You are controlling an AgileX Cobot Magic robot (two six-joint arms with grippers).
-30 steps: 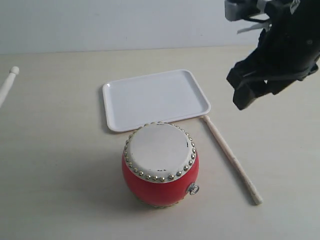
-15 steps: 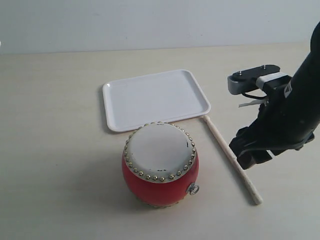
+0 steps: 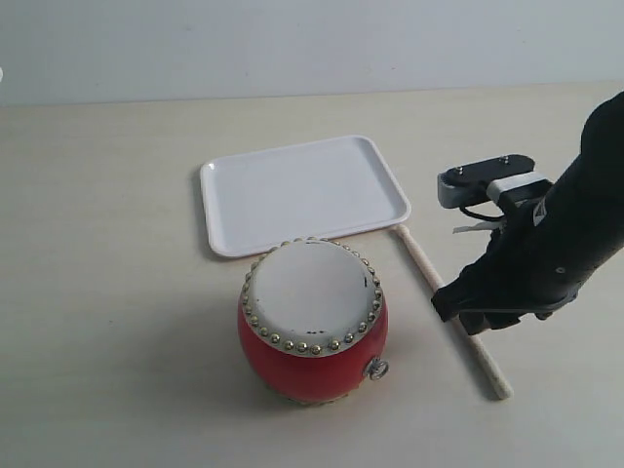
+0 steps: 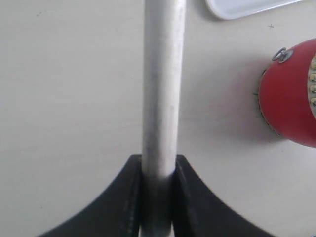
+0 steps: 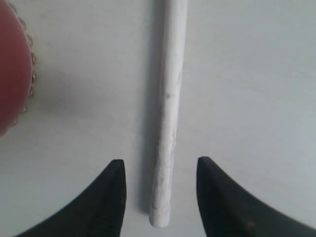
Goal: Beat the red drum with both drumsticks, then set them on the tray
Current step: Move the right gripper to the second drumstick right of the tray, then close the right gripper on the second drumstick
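Note:
The red drum stands upright on the table in front of the white tray; its red side also shows in the left wrist view and the right wrist view. One drumstick lies on the table to the right of the drum. My right gripper is low over that stick's butt end, open, with a finger on either side and a gap to each. My left gripper is shut on the other drumstick, which points out ahead of it. The left arm is outside the exterior view.
The tray holds nothing. The right arm's dark body covers the middle of the lying stick in the exterior view. A pale wall rises behind the table.
The right arm has come down from the upper right to the drumstick beside the drum, and its fingers have narrowed around the stick. The left stick's tip has left the exterior view.

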